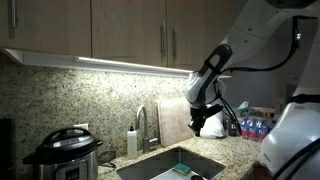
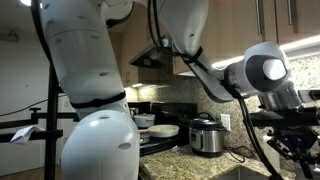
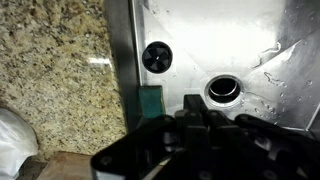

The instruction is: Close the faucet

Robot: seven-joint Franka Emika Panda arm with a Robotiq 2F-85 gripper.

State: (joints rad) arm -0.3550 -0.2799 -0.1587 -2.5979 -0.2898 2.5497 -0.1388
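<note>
The faucet (image 1: 143, 124) is a slim silvery tap with an arched spout behind the sink (image 1: 150, 168), next to a white soap bottle (image 1: 132, 142). My gripper (image 1: 199, 116) hangs above the sink's far end, well away from the faucet on the side opposite the soap bottle, and touches nothing. In the wrist view my black fingers (image 3: 190, 118) are pressed together with nothing between them, above the steel sink floor (image 3: 200, 40) and its drain (image 3: 223, 88). The faucet is out of the wrist view. My gripper also shows at the edge of an exterior view (image 2: 293, 143).
A wooden cutting board (image 1: 174, 120) leans on the wall behind the sink. A white bag (image 1: 213, 126) and water bottles (image 1: 256, 127) sit beyond the gripper. A pressure cooker (image 1: 64, 155) stands past the soap bottle. A green sponge (image 3: 150, 100) lies at the sink's edge by the granite counter (image 3: 55, 80).
</note>
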